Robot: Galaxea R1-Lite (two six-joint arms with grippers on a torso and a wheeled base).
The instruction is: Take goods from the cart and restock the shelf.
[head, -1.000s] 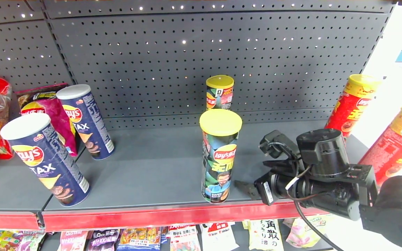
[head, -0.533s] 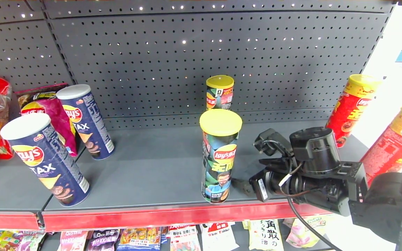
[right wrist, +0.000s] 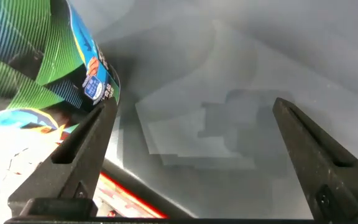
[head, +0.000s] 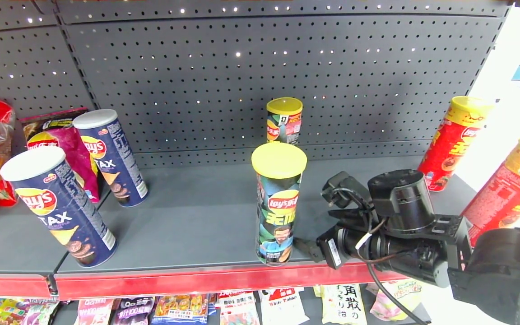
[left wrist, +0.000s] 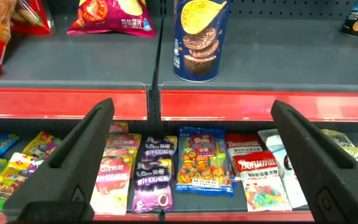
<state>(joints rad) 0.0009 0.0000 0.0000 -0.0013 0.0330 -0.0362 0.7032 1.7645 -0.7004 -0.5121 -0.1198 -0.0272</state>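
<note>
Right gripper (right wrist: 196,106) jaws spread wide, gripping nothing; one finger (right wrist: 82,155) sits just beside the can (head: 278,212) base. Can has a green-blue cartoon print and yellow lid. It stands near the shelf (head: 188,225) front edge, long axis vertical, lid up. Left gripper (left wrist: 192,106) jaws spread, empty, facing the shelf front.

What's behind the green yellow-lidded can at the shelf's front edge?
A second yellow-lidded can stands behind the front can, near the pegboard. Its lower part is covered by the front can's lid, so its base cannot be seen.
</note>
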